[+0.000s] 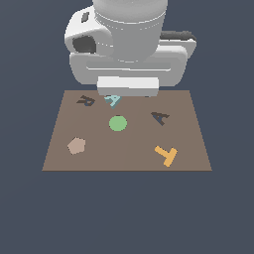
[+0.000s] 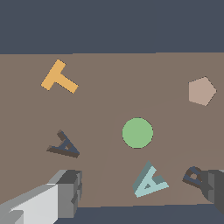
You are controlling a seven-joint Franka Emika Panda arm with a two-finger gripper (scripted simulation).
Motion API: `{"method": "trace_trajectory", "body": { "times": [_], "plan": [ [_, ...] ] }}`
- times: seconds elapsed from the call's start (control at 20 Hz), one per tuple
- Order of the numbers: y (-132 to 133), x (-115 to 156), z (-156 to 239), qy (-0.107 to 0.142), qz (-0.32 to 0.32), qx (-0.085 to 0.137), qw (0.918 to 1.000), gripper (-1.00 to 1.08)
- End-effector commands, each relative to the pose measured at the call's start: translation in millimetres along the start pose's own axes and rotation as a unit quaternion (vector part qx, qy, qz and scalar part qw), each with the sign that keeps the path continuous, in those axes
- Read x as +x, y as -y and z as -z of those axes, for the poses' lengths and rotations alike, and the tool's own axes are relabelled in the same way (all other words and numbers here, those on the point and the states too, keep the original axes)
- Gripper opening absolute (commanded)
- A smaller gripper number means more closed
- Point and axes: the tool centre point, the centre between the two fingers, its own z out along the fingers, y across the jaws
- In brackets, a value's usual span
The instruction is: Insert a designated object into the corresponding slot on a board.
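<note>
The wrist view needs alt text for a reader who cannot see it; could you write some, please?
A pale teal A block lies on a brown board between two open gripper fingers. Around it are a green disc, orange T, tan pentagon, and dark A and R blocks.

The arm hangs over the far edge of the scene in the exterior view, wrist pointing straight down. The gripper (image 2: pixel 142 194) is spread wide, its two fingers (image 2: pixel 65 190) well apart, holding nothing.
</note>
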Motion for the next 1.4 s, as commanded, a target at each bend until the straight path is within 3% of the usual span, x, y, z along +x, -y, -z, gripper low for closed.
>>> {"method": "trace_trajectory", "body": {
  "times": [0.0, 0.4, 0.8, 1.05, 1.35],
  "plan": [
    [0.0, 0.0, 0.0, 0.0, 0.0, 0.0, 1.0, 1.0],
    [-5.2, -3.8, -7.5, -0.001, -0.028, 0.001, 0.9996, 1.0],
    [-19.4, -16.9, -30.0, -0.002, -0.111, 0.002, 0.9939, 1.0],
    [-30.7, -31.5, -51.7, -0.004, -0.189, 0.004, 0.9819, 1.0],
    [-41.8, -53.8, -81.5, -0.006, -0.294, 0.006, 0.9556, 1.0]
  ]
}}
